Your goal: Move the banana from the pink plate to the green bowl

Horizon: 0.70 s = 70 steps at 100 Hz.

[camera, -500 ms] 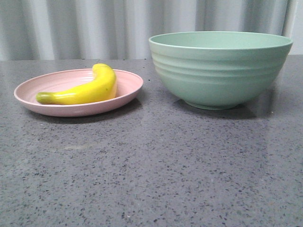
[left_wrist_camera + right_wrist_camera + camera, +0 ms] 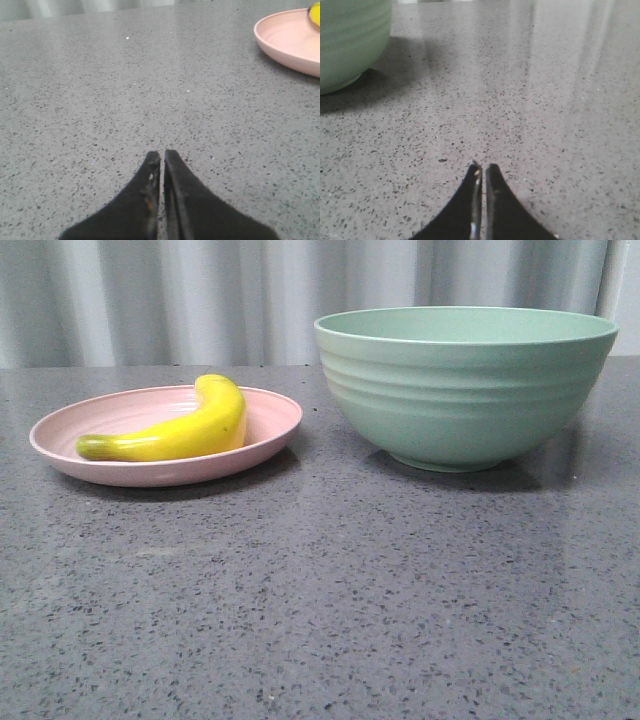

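Observation:
The yellow banana [image 2: 180, 430] lies in the pale pink plate [image 2: 270, 435] at the left of the table, its greenish tip to the left. The mint-green bowl [image 2: 465, 385] stands to the right of the plate. Neither gripper shows in the front view. In the left wrist view my left gripper [image 2: 162, 154] is shut and empty, low over bare table, with the pink plate [image 2: 285, 37] and a bit of the banana [image 2: 315, 14] off at the frame's edge. In the right wrist view my right gripper [image 2: 483, 167] is shut and empty, with the bowl [image 2: 350, 40] some way off.
The table [image 2: 320, 600] is grey speckled stone. A pale pleated curtain [image 2: 200, 290] hangs behind it. The bowl casts a shadow on the table around its base.

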Tool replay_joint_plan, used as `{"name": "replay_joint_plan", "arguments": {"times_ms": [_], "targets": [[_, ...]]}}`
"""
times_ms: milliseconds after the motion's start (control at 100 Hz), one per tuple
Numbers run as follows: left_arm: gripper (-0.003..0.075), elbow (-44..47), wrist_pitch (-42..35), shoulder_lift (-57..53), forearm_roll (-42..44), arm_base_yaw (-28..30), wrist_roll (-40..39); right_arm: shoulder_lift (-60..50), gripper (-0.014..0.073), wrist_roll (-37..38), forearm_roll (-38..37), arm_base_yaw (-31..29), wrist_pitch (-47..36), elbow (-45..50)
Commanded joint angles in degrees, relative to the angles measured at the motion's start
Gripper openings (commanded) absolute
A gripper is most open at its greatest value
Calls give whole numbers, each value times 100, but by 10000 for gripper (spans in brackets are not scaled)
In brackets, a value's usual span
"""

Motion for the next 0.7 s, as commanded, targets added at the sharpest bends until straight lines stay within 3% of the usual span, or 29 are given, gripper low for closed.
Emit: {"name": "replay_joint_plan", "arguments": {"times_ms": [0,690], "targets": [[-19,148,-245,-191,105,6,-19,-118,-79,-13,-89,-44,-144,152],[-19,148,-790,-191,29,6,-19,-118,-80,-13,-100,-44,-433,152]]}}
